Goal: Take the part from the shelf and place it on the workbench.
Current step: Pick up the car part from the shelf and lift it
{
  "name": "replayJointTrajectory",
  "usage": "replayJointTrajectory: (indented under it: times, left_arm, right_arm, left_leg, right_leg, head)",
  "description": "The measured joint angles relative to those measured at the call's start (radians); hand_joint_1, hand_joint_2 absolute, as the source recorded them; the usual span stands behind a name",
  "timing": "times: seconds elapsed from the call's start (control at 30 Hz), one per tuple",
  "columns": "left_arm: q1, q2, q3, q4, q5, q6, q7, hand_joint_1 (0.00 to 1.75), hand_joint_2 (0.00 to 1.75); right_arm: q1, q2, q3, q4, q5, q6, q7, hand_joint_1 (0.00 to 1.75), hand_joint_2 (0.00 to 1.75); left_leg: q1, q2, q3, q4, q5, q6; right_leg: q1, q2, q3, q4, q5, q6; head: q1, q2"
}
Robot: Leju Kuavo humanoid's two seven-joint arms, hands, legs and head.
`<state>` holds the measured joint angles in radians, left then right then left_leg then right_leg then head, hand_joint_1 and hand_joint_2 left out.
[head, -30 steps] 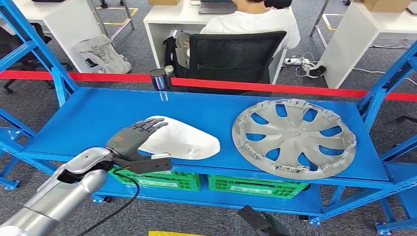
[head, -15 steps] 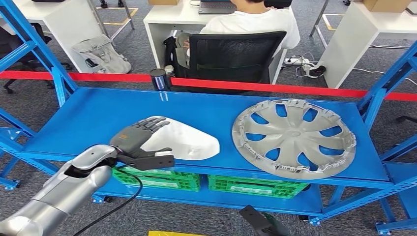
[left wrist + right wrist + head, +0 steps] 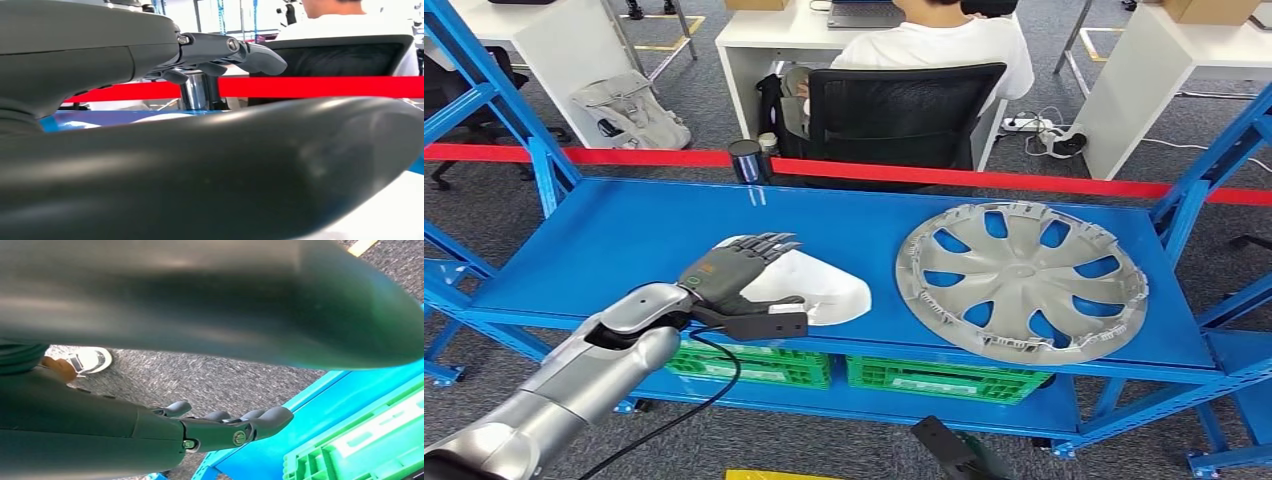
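On the blue shelf (image 3: 624,240), left robot hand (image 3: 736,270) lies spread over the white part (image 3: 824,285), holding nothing: light, smooth shell, best pinched at its near edge.

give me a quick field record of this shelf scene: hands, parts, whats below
left hand: fingers spread over the white part, thumb at its near edge, grip not closed
right hand: hanging by the shelf frame, fingers apart, holding nothing
white part: flat on the blue shelf, left of the hubcap
hubcap: silver, on the shelf's right side
green crates: on the lower level
person: seated beyond the red tape
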<state>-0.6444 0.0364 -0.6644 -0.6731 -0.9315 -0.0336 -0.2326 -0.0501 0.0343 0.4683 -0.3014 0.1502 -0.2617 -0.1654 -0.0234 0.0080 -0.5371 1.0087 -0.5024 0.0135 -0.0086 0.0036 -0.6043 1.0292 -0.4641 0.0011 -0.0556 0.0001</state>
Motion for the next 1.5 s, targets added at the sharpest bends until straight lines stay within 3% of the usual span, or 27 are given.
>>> replayJointTrajectory:
  times: [0.23, 0.37, 0.77, 1.5]
  left_arm:
    - [0.020, -0.002, -0.024, 0.000, 0.018, 0.000, -0.001, 0.00, 0.00]
    - [0.025, -0.004, -0.031, 0.001, 0.023, 0.000, 0.001, 0.00, 1.75]
    - [0.004, -0.030, -0.045, 0.001, 0.030, -0.003, 0.002, 0.00, 1.75]
    - [0.002, -0.031, -0.054, 0.026, 0.044, -0.003, -0.002, 0.00, 1.75]
  right_arm:
    - [0.004, 0.000, 0.000, 0.000, -0.001, -0.001, -0.008, 0.00, 0.00]
    - [0.008, 0.000, 0.000, 0.000, -0.001, 0.000, -0.013, 0.00, 0.00]
    - [0.011, 0.000, 0.000, 0.000, -0.002, -0.003, -0.012, 0.00, 0.00]
    - [0.011, 0.000, 0.000, 0.000, -0.007, -0.003, -0.002, 0.00, 0.00]
  left_leg:
    - [0.000, 0.000, 0.000, 0.000, 0.000, 0.000]
    - [0.000, 0.000, 0.000, 0.000, 0.000, 0.000]
    - [0.000, 0.000, 0.000, 0.000, 0.000, 0.000]
    - [0.000, 0.000, 0.000, 0.000, 0.000, 0.000]
  right_leg:
    - [0.000, 0.000, 0.000, 0.000, 0.000, 0.000]
    - [0.000, 0.000, 0.000, 0.000, 0.000, 0.000]
    - [0.000, 0.000, 0.000, 0.000, 0.000, 0.000]
    - [0.000, 0.000, 0.000, 0.000, 0.000, 0.000]
  head:
    - [0.000, 0.000]
    - [0.000, 0.000]
    - [0.000, 0.000]
    - [0.000, 0.000]
